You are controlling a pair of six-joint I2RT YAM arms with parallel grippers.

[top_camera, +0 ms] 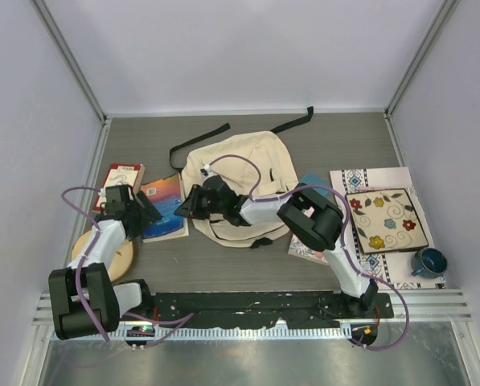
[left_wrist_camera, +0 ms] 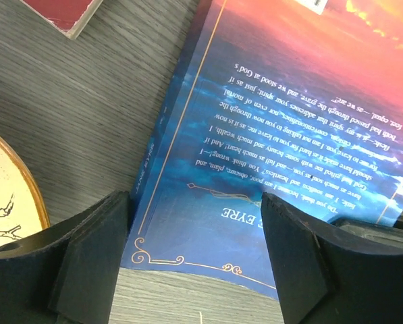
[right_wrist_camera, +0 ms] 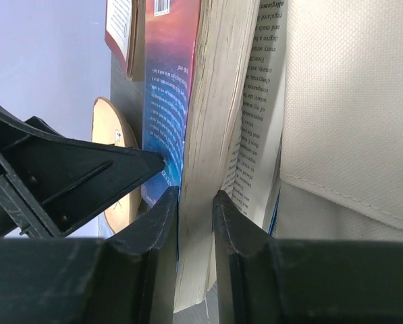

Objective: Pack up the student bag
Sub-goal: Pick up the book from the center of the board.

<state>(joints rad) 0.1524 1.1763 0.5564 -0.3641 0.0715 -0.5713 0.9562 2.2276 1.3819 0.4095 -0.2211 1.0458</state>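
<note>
The student bag [top_camera: 252,173], cream fabric with black straps, lies in the middle of the table. To its left lies a blue Jane Eyre paperback [top_camera: 166,207]. My right gripper [top_camera: 186,207] reaches across the bag and is shut on the book's open edge. In the right wrist view its fingers [right_wrist_camera: 196,223] pinch the blue cover and most of the page block [right_wrist_camera: 211,101], while a few pages hang loose toward the bag cloth [right_wrist_camera: 350,101]. My left gripper [top_camera: 143,211] stands open over the book's spine side. Its fingers [left_wrist_camera: 194,256] straddle the cover's corner [left_wrist_camera: 282,121] without touching it.
A red book [top_camera: 121,178] lies behind the left gripper and a round wooden disc [top_camera: 103,253] near the left arm. Another book [top_camera: 308,241] sits under the right arm. At the right are a patterned mat [top_camera: 368,178], a flowered square plate [top_camera: 386,219] and a blue mug [top_camera: 427,262].
</note>
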